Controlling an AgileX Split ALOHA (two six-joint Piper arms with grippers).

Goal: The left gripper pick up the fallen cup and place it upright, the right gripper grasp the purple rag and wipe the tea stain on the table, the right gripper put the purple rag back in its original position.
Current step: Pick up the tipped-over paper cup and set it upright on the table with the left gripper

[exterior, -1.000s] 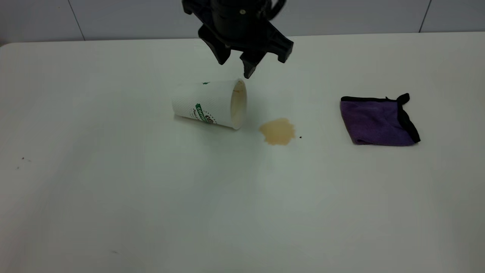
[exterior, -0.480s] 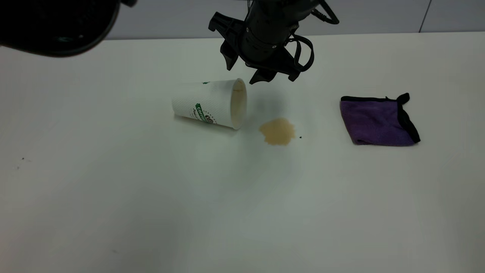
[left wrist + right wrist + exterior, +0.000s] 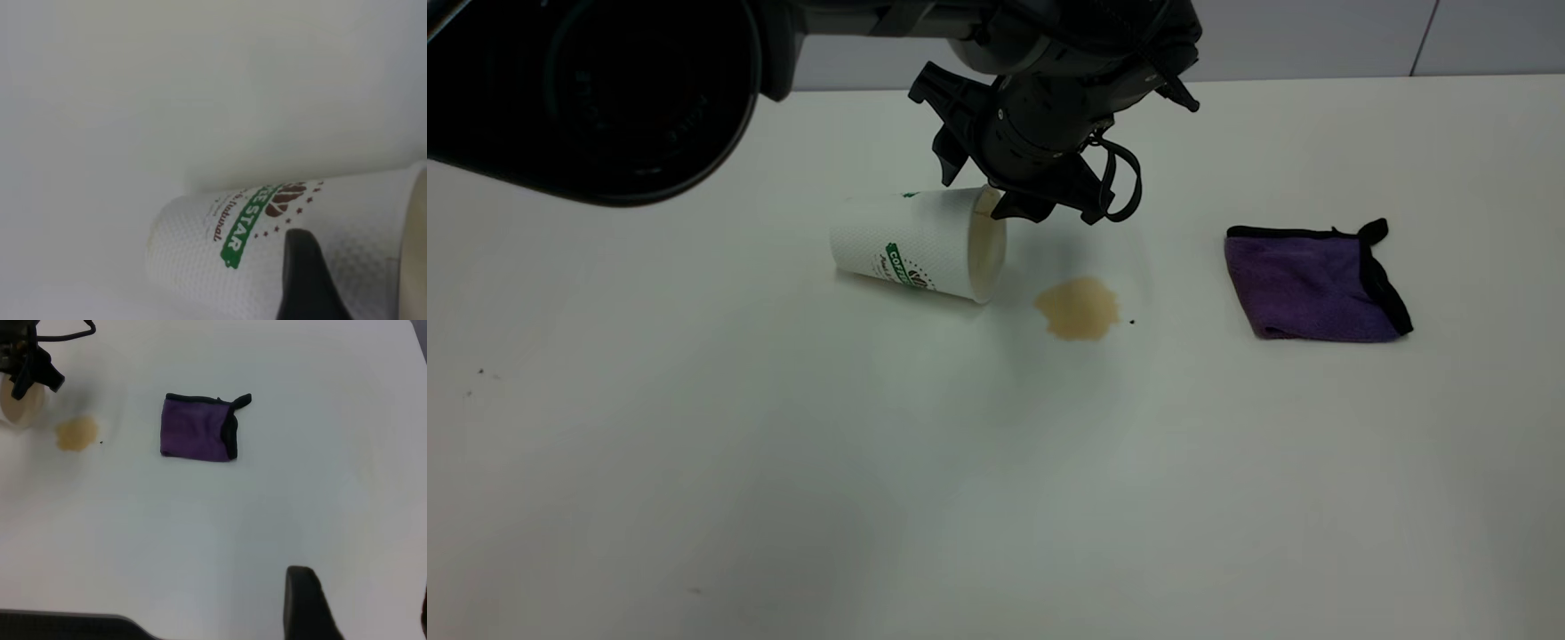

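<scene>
Left gripper (image 3: 996,191) is seen at the cup (image 3: 919,242) mouth, fingers spread, nothing clamped. One dark finger (image 3: 1018,206) is placed right at the upper rim, on the open-end side; contact cannot be confirmed from the exterior view. In the left wrist view one black fingertip (image 3: 303,277) is seen in front of the cup wall (image 3: 267,247).

Cup is lying on its side on the table (image 3: 783,462), mouth facing the gripper and the tea stain (image 3: 1079,308). Print read from the wrist view: green banner with white letters, "...E STAR" legible, start cut off; brown bean-like marks and small stars above it, cursive line ending "...atural" beside it. In the exterior view only "CO..." on the banner is readable. Wall is white embossed paper with a fine dimpled texture, tapered shape; inside is tinted brown.

Tea stain is an irregular light-brown blotch, below the gripper toward the camera, just beside the cup mouth, not touching it. A tiny dark speck (image 3: 1133,322) is noted next to it.

Purple rag (image 3: 1316,283) is lying well off to the gripper's right-arm side: folded, roughly square, fuzzy microfibre, black trim, black corner tab.

Right gripper (image 3: 357,603) is held high above the near table area, well apart from the rag (image 3: 197,428); fingers apart, empty.
</scene>
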